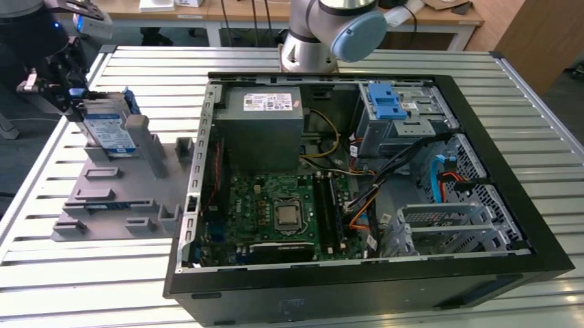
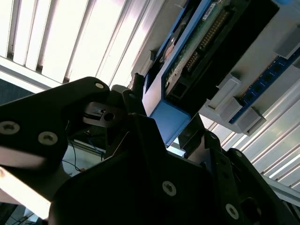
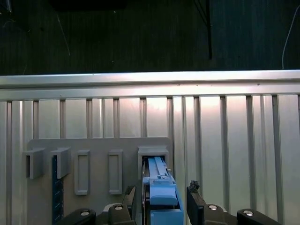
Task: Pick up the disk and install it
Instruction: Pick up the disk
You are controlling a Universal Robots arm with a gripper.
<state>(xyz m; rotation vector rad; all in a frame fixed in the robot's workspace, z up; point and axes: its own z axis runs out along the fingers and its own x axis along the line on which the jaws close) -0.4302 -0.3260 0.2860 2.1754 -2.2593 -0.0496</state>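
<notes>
Pick-up step: gripper (image 3: 161, 189) open, astride the disk (image 1: 108, 134) standing in the grey holder (image 1: 109, 198). Closing likely needs centred fingers.

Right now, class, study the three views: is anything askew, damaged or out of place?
Nothing stands out. The disk stands upright in its slot on the grey holder, with the gripper at it. The open case lies flat on the table.
</notes>
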